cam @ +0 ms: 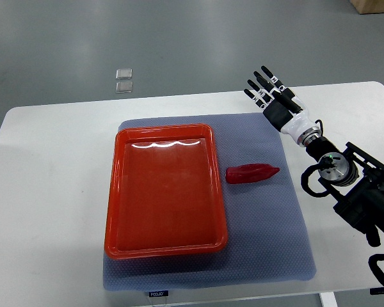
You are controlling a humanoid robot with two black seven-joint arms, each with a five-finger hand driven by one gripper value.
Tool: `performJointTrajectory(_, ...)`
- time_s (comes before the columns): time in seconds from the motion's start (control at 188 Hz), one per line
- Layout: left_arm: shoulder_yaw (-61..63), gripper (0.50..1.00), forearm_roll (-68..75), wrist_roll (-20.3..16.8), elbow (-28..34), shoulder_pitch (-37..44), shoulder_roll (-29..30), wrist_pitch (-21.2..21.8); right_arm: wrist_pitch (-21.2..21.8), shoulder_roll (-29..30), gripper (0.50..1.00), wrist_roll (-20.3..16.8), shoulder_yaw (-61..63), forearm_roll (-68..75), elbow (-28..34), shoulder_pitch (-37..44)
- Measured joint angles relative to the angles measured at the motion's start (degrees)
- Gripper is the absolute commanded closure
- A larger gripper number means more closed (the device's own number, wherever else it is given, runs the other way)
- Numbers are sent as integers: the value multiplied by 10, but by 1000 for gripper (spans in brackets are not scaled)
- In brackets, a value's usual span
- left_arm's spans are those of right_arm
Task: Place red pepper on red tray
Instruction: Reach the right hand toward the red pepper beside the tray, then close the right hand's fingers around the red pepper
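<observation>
A red pepper (251, 173) lies on the grey-blue mat (269, 236), just right of the red tray (115, 192). The tray is rectangular with a raised rim, and nothing lies in it. My right hand (269, 91) is at the mat's far right corner, above and behind the pepper, with its fingers spread and holding nothing. Its arm (345, 179) comes in from the right edge. The left arm is out of view.
The mat lies on a white table (51, 192). Two small clear squares (123, 80) lie on the grey floor beyond the table's far edge. A cardboard box corner (374, 5) shows at the top right.
</observation>
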Motion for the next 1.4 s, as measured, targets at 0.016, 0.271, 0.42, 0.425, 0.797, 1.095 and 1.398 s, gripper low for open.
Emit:
performJointTrajectory(0.016, 0, 500, 0, 0, 0, 0, 0, 0, 0, 0, 572, 0, 0, 0, 0, 0)
performJointTrajectory(0.271, -1, 500, 0, 0, 0, 0, 0, -2, 1, -1, 574, 0, -4, -3, 0, 2)
performJointTrajectory(0.42, -1, 500, 0, -1, 0, -1, 0, -2, 7, -17, 574, -1, -36, -69, 5, 15)
performJointTrajectory(0.425, -1, 500, 0, -1, 0, -1, 0, -2, 8, -20, 574, -1, -39, -78, 6, 16)
performJointTrajectory(0.797, -1, 500, 0, 0, 0, -2, 0, -1, 22, -187, 574, -4, -220, -542, 174, 120)
performJointTrajectory(1.095, -1, 500, 0, 0, -1, -2, 0, -1, -3, -261, 574, -14, -304, -646, 301, 118)
performJointTrajectory(1.398, -1, 500, 0, -1, 0, -2, 0, -1, -63, -260, 574, -17, -304, -670, 315, 80)
